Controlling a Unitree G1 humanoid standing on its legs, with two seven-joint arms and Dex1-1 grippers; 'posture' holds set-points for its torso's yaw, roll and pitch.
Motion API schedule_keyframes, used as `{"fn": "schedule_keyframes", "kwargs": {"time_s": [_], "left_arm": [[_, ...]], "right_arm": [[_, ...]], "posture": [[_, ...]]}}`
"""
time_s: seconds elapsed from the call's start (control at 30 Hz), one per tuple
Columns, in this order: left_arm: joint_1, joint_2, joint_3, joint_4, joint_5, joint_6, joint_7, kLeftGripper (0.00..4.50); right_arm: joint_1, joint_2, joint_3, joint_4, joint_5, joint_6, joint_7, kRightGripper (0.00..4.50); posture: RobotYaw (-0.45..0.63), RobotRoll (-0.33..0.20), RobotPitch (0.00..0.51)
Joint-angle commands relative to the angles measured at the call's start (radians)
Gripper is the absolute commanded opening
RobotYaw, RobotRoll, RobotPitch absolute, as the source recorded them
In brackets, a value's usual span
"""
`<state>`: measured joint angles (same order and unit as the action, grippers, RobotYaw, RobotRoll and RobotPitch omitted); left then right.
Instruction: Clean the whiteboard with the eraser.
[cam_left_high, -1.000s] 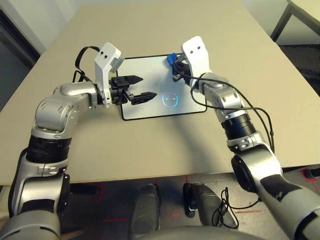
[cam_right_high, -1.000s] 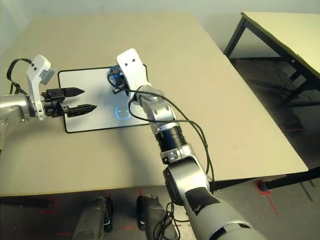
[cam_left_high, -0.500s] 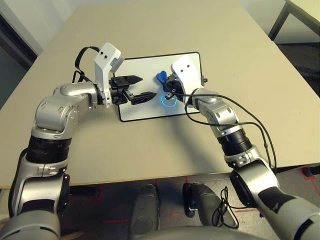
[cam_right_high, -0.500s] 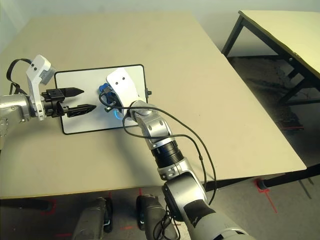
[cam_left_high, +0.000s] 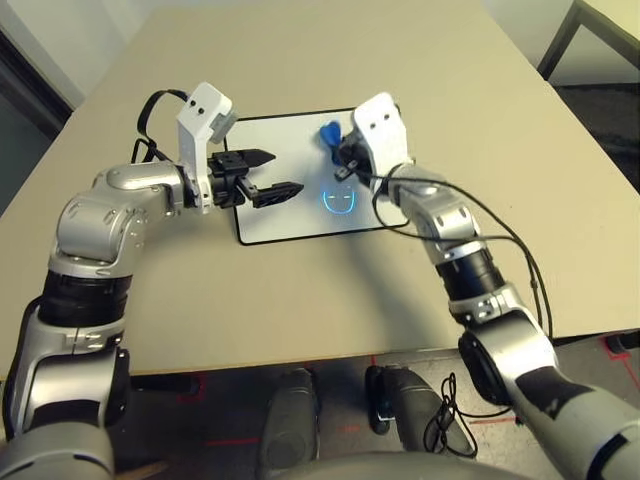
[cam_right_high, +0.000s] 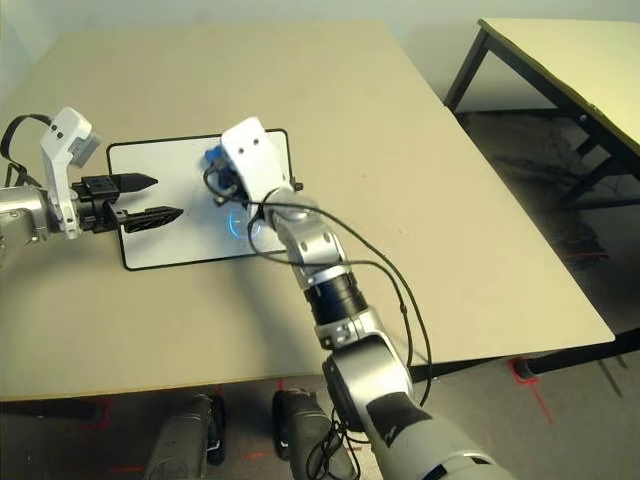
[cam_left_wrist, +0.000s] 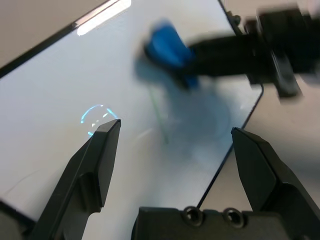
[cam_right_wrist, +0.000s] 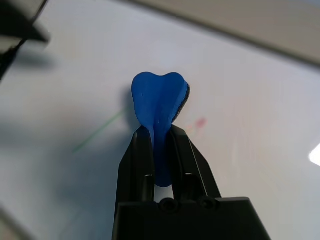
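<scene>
My right gripper (cam_right_wrist: 161, 142) has its jaws squeezed tight on the blue eraser (cam_right_wrist: 159, 100), and I hold it over the far part of the whiteboard (cam_left_high: 290, 215), which lies flat on the tan worktop (cam_left_high: 300, 290). A thin green line (cam_right_wrist: 97, 132) and a small pink smudge (cam_right_wrist: 200, 122) are on the board near the eraser. My left gripper (cam_left_high: 272, 174) hangs above the board's left side with its jaws wide apart, holding nothing.
</scene>
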<state>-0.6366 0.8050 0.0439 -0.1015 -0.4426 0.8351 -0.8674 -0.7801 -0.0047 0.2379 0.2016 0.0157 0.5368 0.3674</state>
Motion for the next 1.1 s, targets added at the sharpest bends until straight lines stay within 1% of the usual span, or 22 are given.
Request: {"fn": "schedule_keyframes", "kwargs": {"time_s": [0.03,0.23,0.3,0.37,0.47,0.63,0.8,0.9,1.03,1.1], "left_arm": [[0.011,0.013,0.009,0.008,0.002,-0.008,-0.007,4.50],[0.014,0.021,0.014,0.017,0.004,-0.013,-0.007,4.50],[0.015,0.022,0.015,0.013,0.002,-0.011,-0.007,4.50],[0.016,0.021,0.016,0.009,0.001,-0.010,-0.004,4.50],[0.017,0.020,0.018,0.006,0.000,-0.009,-0.002,4.50],[0.014,0.018,0.017,0.007,-0.001,-0.009,-0.002,4.50],[0.013,0.014,0.015,0.008,0.000,-0.010,-0.002,4.50],[0.013,0.013,0.014,0.008,0.000,-0.011,-0.002,4.50],[0.015,0.013,0.014,0.010,0.001,-0.013,-0.002,4.50],[0.017,0.015,0.015,0.010,0.002,-0.013,-0.002,4.50]], "right_arm": [[0.010,-0.005,0.015,0.020,-0.012,0.036,0.004,0.31],[-0.115,-0.020,-0.077,0.159,-0.004,-0.048,-0.046,0.31],[-0.167,-0.033,-0.112,0.232,-0.002,-0.086,-0.065,0.31],[-0.183,-0.038,-0.122,0.268,-0.003,-0.104,-0.069,0.31],[-0.159,-0.034,-0.107,0.254,-0.008,-0.094,-0.061,0.31],[-0.048,-0.020,-0.033,0.134,-0.018,-0.027,-0.029,0.31],[0.011,-0.017,0.015,0.055,-0.026,0.030,-0.005,0.31],[0.008,-0.016,0.018,0.048,-0.027,0.038,-0.001,0.31],[-0.045,-0.012,-0.004,0.081,-0.018,0.025,-0.002,0.31],[-0.054,-0.005,-0.001,0.084,-0.015,0.023,0.000,0.31]], "posture": [[0.12,0.000,0.171],[0.13,0.000,0.166],[0.13,0.000,0.164],[0.13,0.000,0.163],[0.13,0.000,0.162],[0.13,0.000,0.160],[0.13,0.000,0.159],[0.12,0.000,0.159],[0.13,0.000,0.158],[0.13,0.000,0.158]]}}
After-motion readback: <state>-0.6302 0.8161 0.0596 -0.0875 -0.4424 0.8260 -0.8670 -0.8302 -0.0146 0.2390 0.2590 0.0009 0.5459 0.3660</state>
